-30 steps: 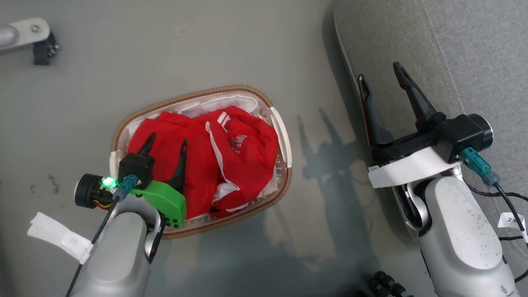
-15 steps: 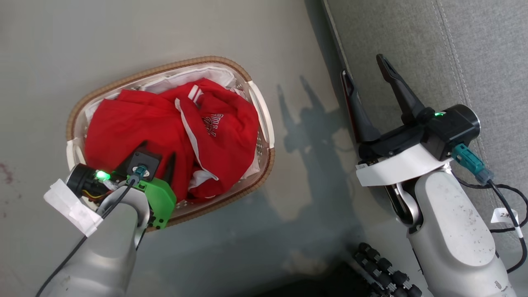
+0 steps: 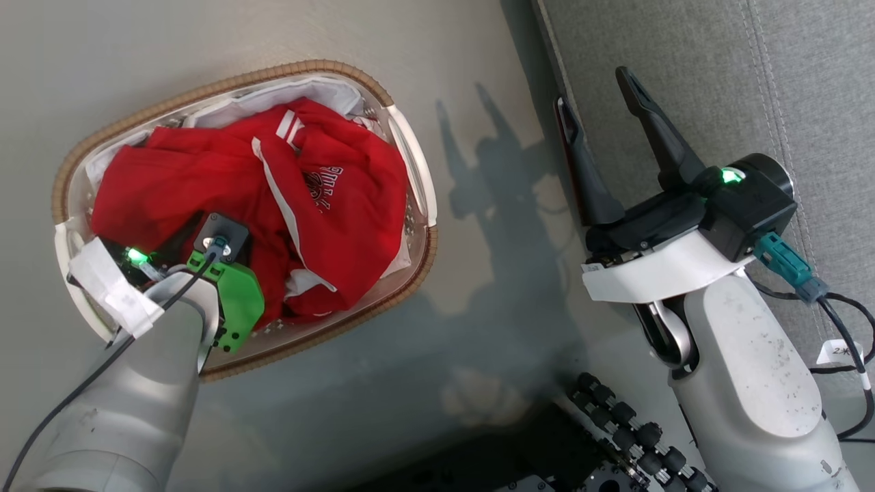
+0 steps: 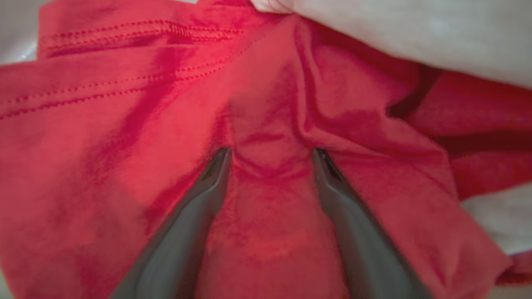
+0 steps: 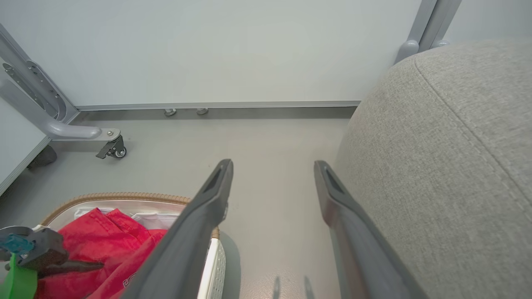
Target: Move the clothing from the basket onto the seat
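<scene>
The clothing (image 3: 342,205) is a heap of bright red garments with white stripes, lying in the oval white basket (image 3: 205,89) on the floor. My left gripper (image 4: 272,153) is open, and both fingertips press into a fold of the red clothing (image 4: 124,124), with fabric bulging between them. In the head view its black wrist block (image 3: 219,236) sits low over the basket's near left part and hides the fingers. My right gripper (image 3: 595,92) is open and holds nothing, in the air at the front edge of the grey seat (image 3: 683,68).
A white liner (image 3: 321,89) shows at the basket's far rim. Bare grey floor (image 3: 492,287) lies between basket and seat. A black ribbed part of my base (image 3: 615,417) sits at the bottom. A wheeled metal frame leg (image 5: 112,147) stands by the wall.
The head camera has shifted, so the whole picture slid. My left gripper has dropped into the basket and its fingers have sunk into the red fabric. The right gripper stays open by the seat.
</scene>
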`<state>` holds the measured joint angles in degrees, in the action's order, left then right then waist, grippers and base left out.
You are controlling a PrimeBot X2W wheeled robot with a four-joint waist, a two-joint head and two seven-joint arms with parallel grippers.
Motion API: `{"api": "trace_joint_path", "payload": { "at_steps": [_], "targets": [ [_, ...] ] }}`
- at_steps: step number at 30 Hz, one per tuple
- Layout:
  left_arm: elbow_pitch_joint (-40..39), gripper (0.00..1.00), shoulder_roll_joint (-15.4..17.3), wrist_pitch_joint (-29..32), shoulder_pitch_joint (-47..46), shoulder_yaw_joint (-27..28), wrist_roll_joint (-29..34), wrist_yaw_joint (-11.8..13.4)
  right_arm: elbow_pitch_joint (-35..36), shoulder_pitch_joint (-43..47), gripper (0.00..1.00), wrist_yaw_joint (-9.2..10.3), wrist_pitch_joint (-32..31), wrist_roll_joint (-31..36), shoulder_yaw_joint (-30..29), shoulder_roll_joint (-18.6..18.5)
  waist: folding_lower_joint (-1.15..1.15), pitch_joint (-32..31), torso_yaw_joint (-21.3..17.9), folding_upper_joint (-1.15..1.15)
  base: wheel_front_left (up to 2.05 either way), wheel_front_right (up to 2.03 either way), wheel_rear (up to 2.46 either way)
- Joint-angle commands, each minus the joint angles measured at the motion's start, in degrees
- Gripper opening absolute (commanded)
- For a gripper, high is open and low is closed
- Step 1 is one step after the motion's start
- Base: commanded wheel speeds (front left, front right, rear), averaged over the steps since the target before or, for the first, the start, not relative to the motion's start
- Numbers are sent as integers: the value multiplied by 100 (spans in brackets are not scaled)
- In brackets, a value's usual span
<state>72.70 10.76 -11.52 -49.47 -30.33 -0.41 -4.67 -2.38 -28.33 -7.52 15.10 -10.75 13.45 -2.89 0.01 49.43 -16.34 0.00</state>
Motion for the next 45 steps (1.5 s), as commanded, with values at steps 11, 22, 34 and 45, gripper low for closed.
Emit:
{"api": "trace_joint_path", "payload": {
  "at_steps": [11,22,34,45],
  "targets": [
    [110,100,44,474,-336,-149,-36,56,124,-135,100,6,9,-10,102,-13,-1,279,-25,0,0,0,0],
    [115,0,-269,-51,53,-208,-169,167,-127,-156,100,6,9,115,70,-14,-1,-266,117,0,0,0,0],
    [-230,0,-582,-378,774,-33,-621,29,-603,297,100,6,9,309,-32,-17,-1,-1722,557,0,0,0,0],
    [-1435,0,-580,-364,1776,230,-887,61,-887,775,100,6,9,237,-30,-17,-1,-2900,860,0,0,0,0]
  ]
}}
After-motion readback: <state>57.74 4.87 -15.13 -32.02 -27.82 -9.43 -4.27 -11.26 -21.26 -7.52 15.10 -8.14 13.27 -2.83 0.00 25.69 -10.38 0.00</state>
